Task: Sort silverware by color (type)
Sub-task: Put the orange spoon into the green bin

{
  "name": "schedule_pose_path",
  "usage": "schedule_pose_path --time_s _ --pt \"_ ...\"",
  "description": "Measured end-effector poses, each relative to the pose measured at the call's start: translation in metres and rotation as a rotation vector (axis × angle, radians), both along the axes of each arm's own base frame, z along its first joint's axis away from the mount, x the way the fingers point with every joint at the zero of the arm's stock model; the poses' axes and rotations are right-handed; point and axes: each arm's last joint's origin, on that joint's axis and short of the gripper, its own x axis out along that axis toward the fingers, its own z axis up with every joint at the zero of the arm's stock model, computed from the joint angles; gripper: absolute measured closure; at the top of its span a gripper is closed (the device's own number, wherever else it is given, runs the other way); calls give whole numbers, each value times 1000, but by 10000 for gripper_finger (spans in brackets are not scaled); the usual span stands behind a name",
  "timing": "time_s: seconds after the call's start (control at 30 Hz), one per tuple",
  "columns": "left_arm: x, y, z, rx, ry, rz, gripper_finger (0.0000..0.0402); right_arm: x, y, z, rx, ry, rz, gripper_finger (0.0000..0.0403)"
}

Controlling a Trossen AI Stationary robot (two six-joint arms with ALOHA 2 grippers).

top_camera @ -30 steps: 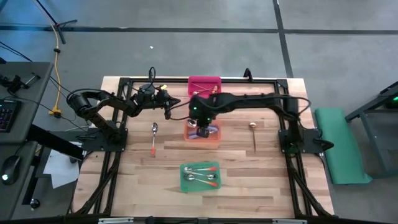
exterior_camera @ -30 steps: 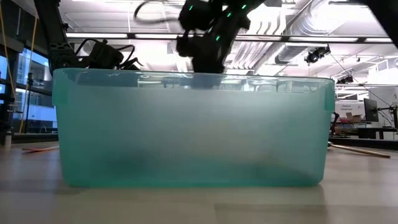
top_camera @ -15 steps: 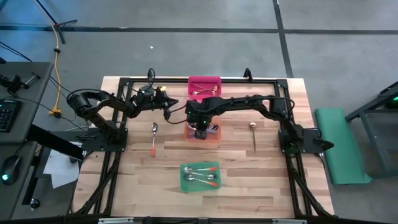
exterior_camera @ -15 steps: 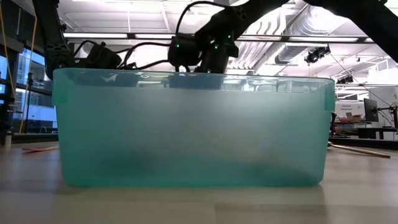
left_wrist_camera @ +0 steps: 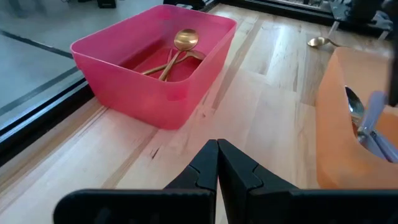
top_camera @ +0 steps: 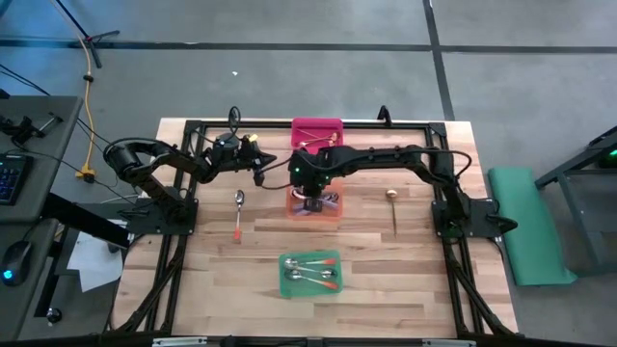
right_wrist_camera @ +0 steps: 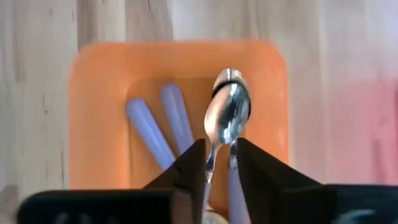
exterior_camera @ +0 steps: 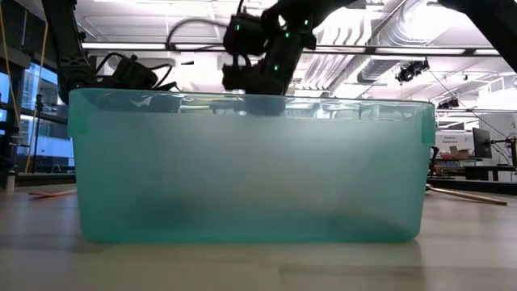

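Since a second ago, the right gripper (right_wrist_camera: 217,163) is shifting a little over the orange bin (top_camera: 313,204), with the arm's elbow swinging; the left arm is not moving. Right fingers (right_wrist_camera: 186,165) are standing slightly apart, a narrow gap between them, directly above the bin. A purple-handled spoon (right_wrist_camera: 225,118) is lying in that gap line, bowl outward; whether the fingers are pinching its handle or have let go, I cannot tell. Two more purple handles (right_wrist_camera: 146,127) are lying beside it in the bin.

Left gripper (left_wrist_camera: 217,163) is pressed together, holding nothing, hovering near the pink bin (left_wrist_camera: 124,93), which is holding gold spoons (left_wrist_camera: 177,50).

On the table: an orange-red-handled spoon (top_camera: 239,212) well left of the orange bin, a gold spoon (top_camera: 393,204) to its right. Green bin (top_camera: 310,275) is holding orange-red-handled spoons.

Judgement: this is the drop into the orange bin. To do it well: release low, spread fully, lift straight up so the handle is not dragged over the rim.
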Motion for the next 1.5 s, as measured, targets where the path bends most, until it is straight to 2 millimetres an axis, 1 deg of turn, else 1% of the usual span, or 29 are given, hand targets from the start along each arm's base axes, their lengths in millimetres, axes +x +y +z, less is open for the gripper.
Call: schedule_pose_path --time_s 0.1,0.17,0.3,0.4,0.57,0.67,0.77,0.87,0.93,1.03,1.13,1.23,1.33,1.5 --pt "0 -1 0 -6 -2 -3 401 2 6 3 -46 -25 65 374" --pt "1 -1 0 -4 -2 -7 401 5 9 -2 -41 -87 98 395" --pt "2 -3 0 3 -4 -24 401 -3 11 -15 -13 -270 103 392" --pt "3 -4 1 10 -8 -30 401 -21 14 -16 3 -412 81 401" --pt "4 -4 4 38 -29 -39 401 -62 19 0 -4 -660 46 401" --pt "5 -4 6 8 -58 -31 401 -92 20 2 -32 -760 13 401" --pt "5 -4 9 -45 -91 -10 401 -122 17 -3 -43 -817 -51 402" --pt "4 -5 13 -99 -119 9 401 -150 14 -12 -56 -836 -123 402" --pt "4 -7 17 -125 -119 21 401 -166 13 -18 -66 -852 -167 402" --pt "1 -13 21 -172 -81 61 401 -183 12 -24 -81 -870 -216 402" --pt "-2 -20 26 -236 21 112 401 -194 11 -27 -94 -890 -233 402" --pt "-3 -30 34 -290 161 156 401 -198 9 -30 -101 -888 -245 403" --pt "-6 -40 40 -356 280 224 397 -199 6 -31 -118 -880 -244 403" --pt "-10 -56 45 -503 383 280 377 -199 5 -31 -120 -887 -248 403"
